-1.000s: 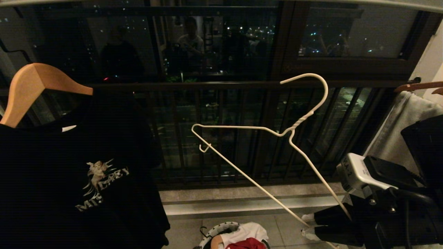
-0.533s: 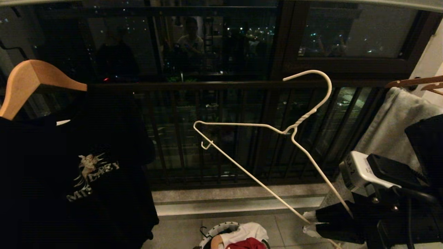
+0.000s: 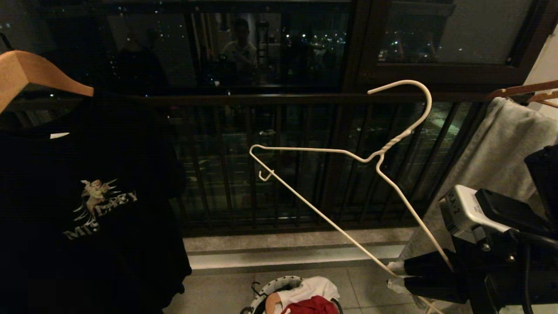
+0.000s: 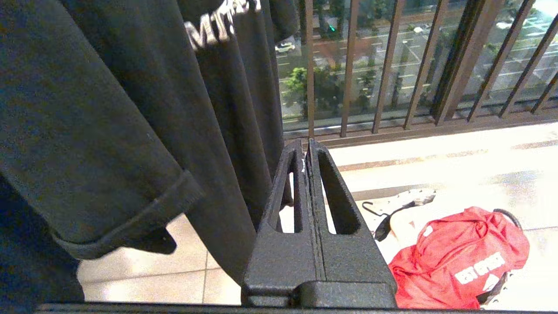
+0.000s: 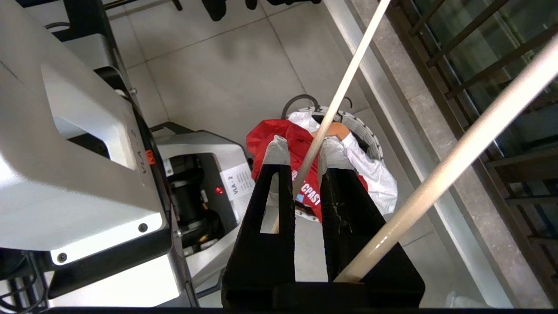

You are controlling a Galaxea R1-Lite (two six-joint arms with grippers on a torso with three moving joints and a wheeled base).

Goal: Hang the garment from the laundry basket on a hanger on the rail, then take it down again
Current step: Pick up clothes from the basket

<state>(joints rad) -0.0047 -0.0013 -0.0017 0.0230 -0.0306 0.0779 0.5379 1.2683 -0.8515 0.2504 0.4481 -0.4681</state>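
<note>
The hanger (image 3: 305, 149), thin white wire, hangs tilted in the air before the balcony bars, hook pointing up. My right gripper (image 3: 394, 275) is shut on its lower corner; in the right wrist view the hanger wire (image 5: 348, 83) runs between the jaws of the right gripper (image 5: 305, 150). Below it on the floor stands the laundry basket (image 3: 270, 290), its rim (image 5: 370, 139) showing, with the red garment (image 3: 311, 306) (image 5: 266, 135) bunched in it. My left gripper (image 4: 307, 146) is parked, shut and empty, left of the garment (image 4: 457, 257). The rail is out of view.
A black printed T-shirt (image 3: 87, 196) on a wooden hanger (image 3: 26, 74) hangs at the left, close to my left gripper. A white cloth (image 3: 314, 290) lies in the basket. Grey cloth (image 3: 501, 144) hangs at the right. Dark balcony railing (image 3: 279, 98) stands behind; my base (image 5: 87, 152) is beside the basket.
The whole head view has shifted, so the camera has moved; the rail has left the picture's top edge. The hanger stays in my right gripper, and the left gripper has not moved.
</note>
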